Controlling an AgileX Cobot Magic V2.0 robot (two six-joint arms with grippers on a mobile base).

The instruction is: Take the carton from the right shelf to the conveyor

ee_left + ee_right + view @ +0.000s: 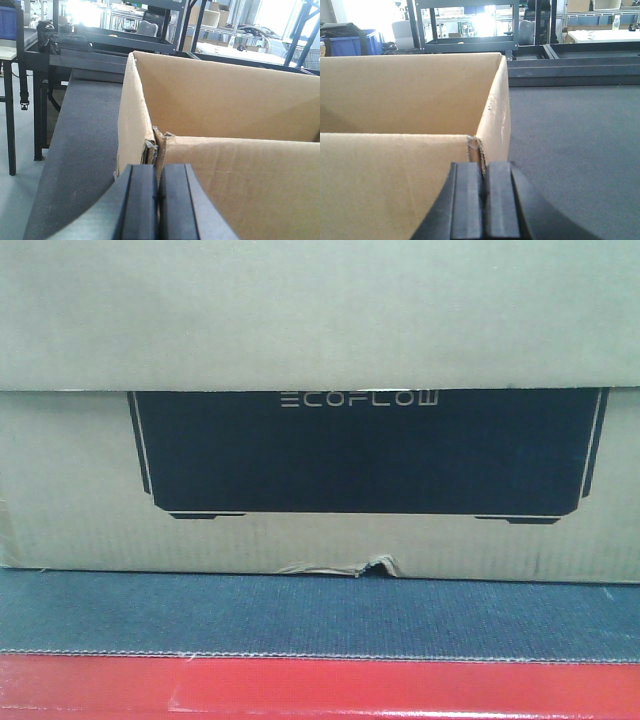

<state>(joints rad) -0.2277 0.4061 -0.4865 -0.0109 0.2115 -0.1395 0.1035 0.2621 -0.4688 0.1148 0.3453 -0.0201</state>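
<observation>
An open brown carton (80,490) with a black ECOFLOW print fills the front view, resting on the dark grey conveyor belt (300,615). In the left wrist view my left gripper (158,172) is shut on the carton's near-left corner flap (155,145); the carton's walls (225,95) stretch away to the right. In the right wrist view my right gripper (484,172) is shut on the carton's near-right corner flap (477,147), with the carton (410,95) to its left. Neither gripper shows in the front view.
The grey belt runs left of the carton (85,140) and right of it (575,145). A red edge (320,690) lies below the belt. Dark metal racks (115,35), a frame (470,25) and a blue bin (355,42) stand behind.
</observation>
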